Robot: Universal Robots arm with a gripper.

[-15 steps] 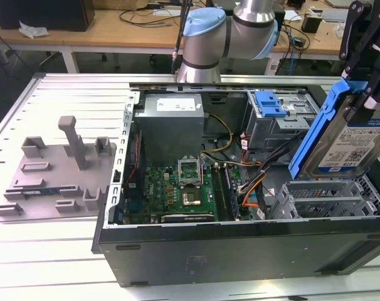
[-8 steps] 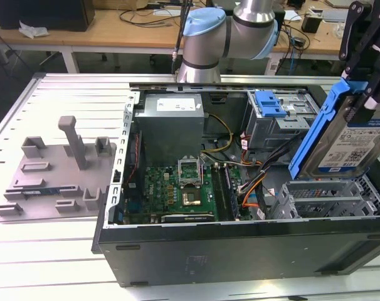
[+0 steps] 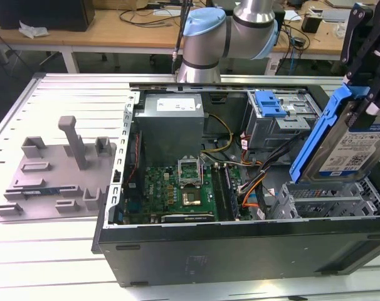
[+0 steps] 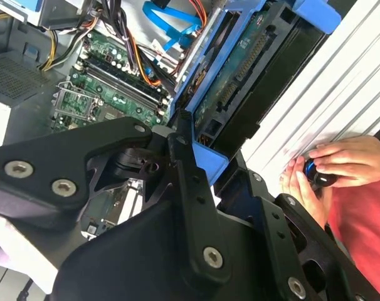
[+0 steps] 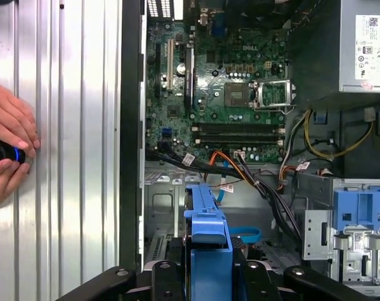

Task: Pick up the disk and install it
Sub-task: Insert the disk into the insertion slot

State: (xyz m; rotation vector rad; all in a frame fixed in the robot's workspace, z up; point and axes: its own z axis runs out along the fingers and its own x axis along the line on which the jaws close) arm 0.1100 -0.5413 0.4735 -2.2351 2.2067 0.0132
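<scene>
- Because the exterior view's right edge cuts across them, the gripper point(image 3: 365, 94) and the disk point(image 3: 348, 124) show only in part there. The black fingers point(image 4: 189, 185) are clamped on the disk, holding it over the drive cage point(image 3: 328, 200) at the end of the open computer case point(image 3: 240, 241) on the exterior view's right.
- Whether the disk's lower end touches the cage cannot be told.
- In the first wrist view the disk point(image 5: 209, 241) is seen edge-on, its blue carrier point(image 5: 205, 207) rising between the gripper's black links.
- The disk's white-and-blue label point(image 3: 360, 150) carries barcodes and fine print, too small to make out. The white sticker on the grey power supply point(image 3: 171, 122) is the same.
- The disk stands on edge with its long axis steep, the top leaning toward the exterior view's right. Its labelled face is toward the camera, and the blue carrier runs along the edge on the exterior view's left.
- A person's hands point(image 5: 8, 135) rest on the slatted table point(image 5: 77, 94) beside the case, around a small dark object point(image 5: 7, 154) with a blue light.
</scene>
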